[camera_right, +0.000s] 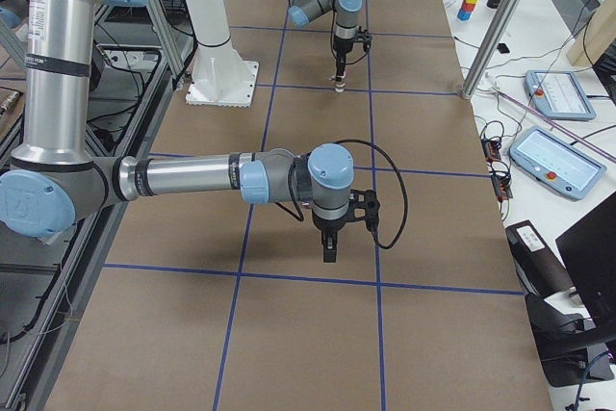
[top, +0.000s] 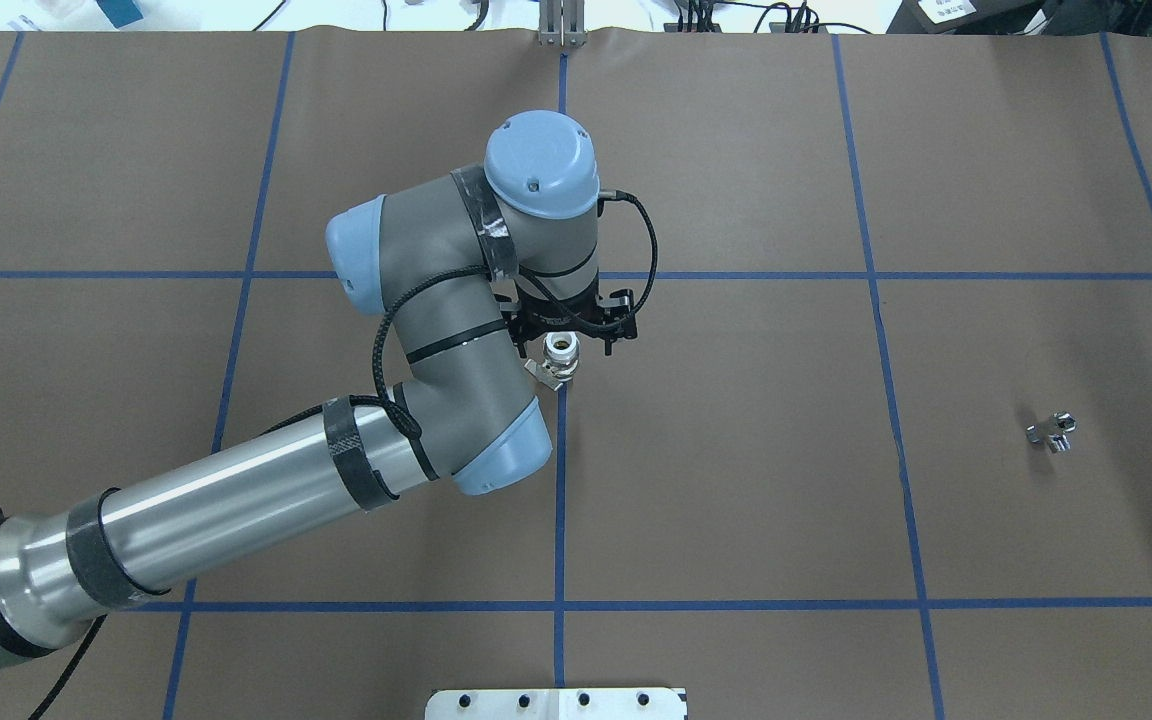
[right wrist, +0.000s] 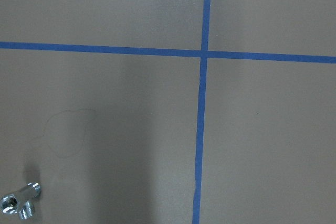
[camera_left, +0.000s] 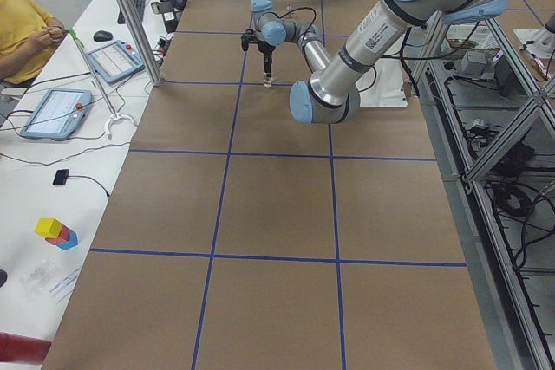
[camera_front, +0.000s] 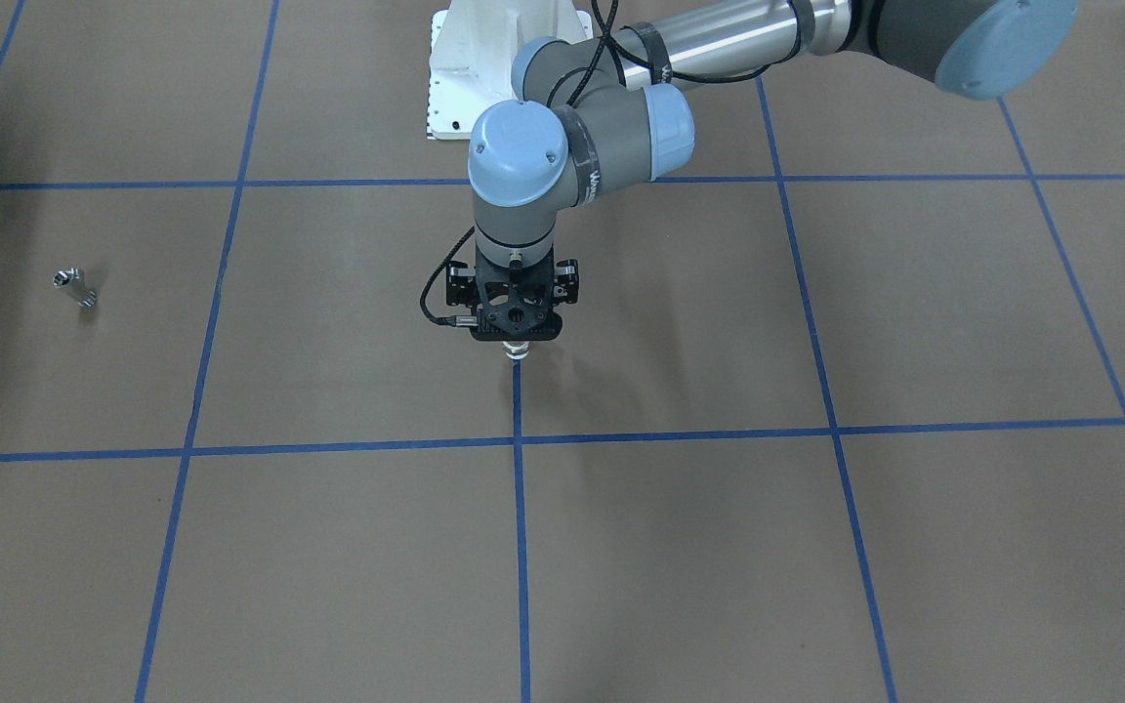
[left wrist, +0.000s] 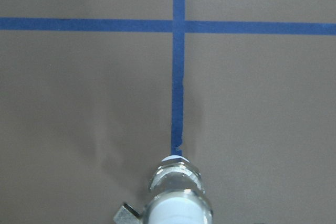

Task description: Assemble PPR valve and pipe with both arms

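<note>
**Left gripper releases the valve at mid-table; pipe lies far off to the right**

In the overhead view the left arm [top: 236, 500] comes in from the lower left and bends over the middle of the brown table [top: 736, 500]. Its wrist points straight down. The left gripper [camera_front: 518, 342] is opening above the PPR valve [left wrist: 177, 187], which stands upright with the white end uppermost and the metal bands below. A small grey lever [left wrist: 125, 212] juts out to one side. The valve's lower end sits right over a blue tape line [left wrist: 178, 77], just short of a crossing of two lines. It stands on the table.

Farther right, well apart from the valve, the pipe [top: 1053, 432] lies alone on the table inside a grid square. It also shows in the bottom left corner of the right wrist view.

The right arm [camera_right: 183, 178] appears only in the side view from the robot's right. There the right gripper [camera_right: 329, 253] points down over the table near a tape line. Whether it is released or clenched cannot be told.
</note>
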`<state>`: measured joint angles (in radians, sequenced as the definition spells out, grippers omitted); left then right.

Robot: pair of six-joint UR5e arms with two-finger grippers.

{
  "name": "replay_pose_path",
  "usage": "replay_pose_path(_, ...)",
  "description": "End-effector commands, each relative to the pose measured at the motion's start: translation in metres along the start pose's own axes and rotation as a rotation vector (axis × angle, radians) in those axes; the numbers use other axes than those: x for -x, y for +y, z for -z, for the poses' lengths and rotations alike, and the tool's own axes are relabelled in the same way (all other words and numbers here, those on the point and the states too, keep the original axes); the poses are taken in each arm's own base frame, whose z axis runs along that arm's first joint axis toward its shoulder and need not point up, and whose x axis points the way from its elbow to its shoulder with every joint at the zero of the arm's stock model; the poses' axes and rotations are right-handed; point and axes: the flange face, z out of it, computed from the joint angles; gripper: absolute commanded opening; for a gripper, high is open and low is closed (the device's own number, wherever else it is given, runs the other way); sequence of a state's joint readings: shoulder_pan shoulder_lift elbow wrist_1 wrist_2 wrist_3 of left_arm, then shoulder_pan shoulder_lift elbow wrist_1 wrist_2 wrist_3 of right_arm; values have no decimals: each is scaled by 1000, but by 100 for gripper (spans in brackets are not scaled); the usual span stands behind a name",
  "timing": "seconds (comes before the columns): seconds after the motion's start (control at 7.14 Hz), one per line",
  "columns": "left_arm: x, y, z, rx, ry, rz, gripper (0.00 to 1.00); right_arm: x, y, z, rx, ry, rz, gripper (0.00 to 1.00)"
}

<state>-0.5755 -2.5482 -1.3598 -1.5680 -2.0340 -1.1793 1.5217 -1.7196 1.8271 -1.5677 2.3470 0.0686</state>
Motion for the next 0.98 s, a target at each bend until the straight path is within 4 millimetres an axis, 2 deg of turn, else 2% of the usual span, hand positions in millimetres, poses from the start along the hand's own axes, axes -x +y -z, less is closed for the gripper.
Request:
replay_pose_path(0.0,21,-25,84,18,85,42,99,0,0,0,0,0,0,100)
replay_pose_path(0.14,47,-21,116,22,118,44,99,1,0,1,-2,0,5,100)
replay_pose_path(0.28,93,1,117,11,126,-12,99,3,-1,3,-10,-2,18,100)
replay_pose_path(0.56,196,19,140,-43,88,-140,99,9,-5,5,-51,-15,53,100)
replay_pose_path(0.7,257,18,149,-69,53,-221,99,11,-5,3,-49,-20,45,100)
replay_pose_path(0.84,305,20,146,-67,11,-282,99,12,-5,3,-48,-21,47,100)
